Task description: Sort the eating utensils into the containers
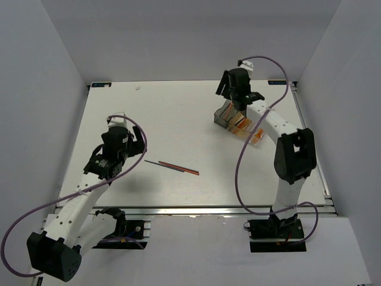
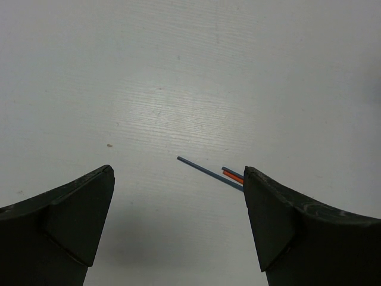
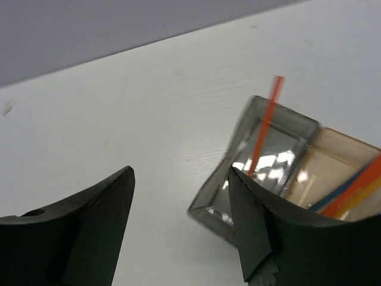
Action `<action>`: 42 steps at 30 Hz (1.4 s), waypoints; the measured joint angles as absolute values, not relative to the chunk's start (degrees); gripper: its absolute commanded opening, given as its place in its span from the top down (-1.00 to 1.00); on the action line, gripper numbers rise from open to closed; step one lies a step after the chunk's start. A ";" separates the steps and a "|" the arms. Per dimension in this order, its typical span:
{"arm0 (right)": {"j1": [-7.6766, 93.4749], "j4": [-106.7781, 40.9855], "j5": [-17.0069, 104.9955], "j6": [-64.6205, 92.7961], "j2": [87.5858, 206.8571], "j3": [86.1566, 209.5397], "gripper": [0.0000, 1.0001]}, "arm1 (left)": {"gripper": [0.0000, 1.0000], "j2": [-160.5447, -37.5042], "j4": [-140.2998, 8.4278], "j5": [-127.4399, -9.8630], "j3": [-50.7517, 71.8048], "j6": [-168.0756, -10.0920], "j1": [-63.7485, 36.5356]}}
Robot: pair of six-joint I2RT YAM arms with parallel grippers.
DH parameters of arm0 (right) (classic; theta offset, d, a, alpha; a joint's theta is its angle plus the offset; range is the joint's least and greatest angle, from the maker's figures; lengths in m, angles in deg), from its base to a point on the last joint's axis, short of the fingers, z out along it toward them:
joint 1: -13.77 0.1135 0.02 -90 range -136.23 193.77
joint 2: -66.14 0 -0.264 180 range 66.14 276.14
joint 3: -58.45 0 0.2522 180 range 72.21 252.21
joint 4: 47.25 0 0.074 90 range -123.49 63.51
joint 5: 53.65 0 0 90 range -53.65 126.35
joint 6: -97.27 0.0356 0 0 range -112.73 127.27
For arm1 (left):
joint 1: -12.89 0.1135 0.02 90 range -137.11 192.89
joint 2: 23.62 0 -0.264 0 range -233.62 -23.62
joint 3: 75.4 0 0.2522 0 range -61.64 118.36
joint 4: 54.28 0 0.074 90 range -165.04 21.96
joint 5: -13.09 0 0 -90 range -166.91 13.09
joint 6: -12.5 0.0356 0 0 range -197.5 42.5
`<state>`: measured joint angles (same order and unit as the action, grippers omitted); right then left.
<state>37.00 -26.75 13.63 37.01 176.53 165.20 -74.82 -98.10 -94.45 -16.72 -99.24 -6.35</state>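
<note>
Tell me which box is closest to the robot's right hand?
The smoky grey box at the end of the row, with an orange stick leaning in it; the amber box sits beyond it.

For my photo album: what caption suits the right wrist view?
Open right gripper hovering by a smoky grey bin with one orange stick leaning inside, amber bin alongside.

The white table (image 1: 178, 113) is bearing a few thin sticks (image 1: 172, 166), dark blue-grey and red, which are lying side by side near its middle. The joined containers (image 1: 221, 119) are sitting toward its far right corner.
</note>
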 measured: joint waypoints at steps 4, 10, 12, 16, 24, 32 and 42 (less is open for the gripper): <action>43.16 -26.75 29.20 22.61 170.26 164.16 -0.36 | -0.96 -78.40 -99.79 -98.41 -16.69 -102.87 -6.35; 59.31 -19.54 38.57 4.29 168.16 155.52 -0.13 | -0.96 -80.30 -106.10 -111.30 -15.10 -109.01 -5.96; 63.90 -17.92 40.45 1.73 167.81 148.59 0.00 | -0.96 -79.52 -107.09 -114.98 -14.55 -110.02 -5.76; 68.99 -15.12 42.66 -0.76 167.55 139.13 0.32 | -0.96 -75.52 -108.16 -119.19 -14.46 -110.85 -5.63; 71.00 -16.50 43.64 -1.87 167.66 138.58 0.32 | -0.96 -70.42 -106.50 -119.02 -14.46 -109.49 -5.61; 70.74 -17.07 43.82 -2.22 171.35 140.77 0.10 | -0.96 -73.18 -106.30 -116.38 -14.46 -108.14 -5.61; 69.30 -17.07 44.47 -2.20 173.51 141.10 0.08 | -0.96 -73.18 -105.67 -114.76 -14.46 -107.31 -5.61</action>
<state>69.30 -17.07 44.47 -2.20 173.51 141.10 -73.18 -105.67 -114.76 -14.46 -107.31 -5.61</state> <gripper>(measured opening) 0.462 0.979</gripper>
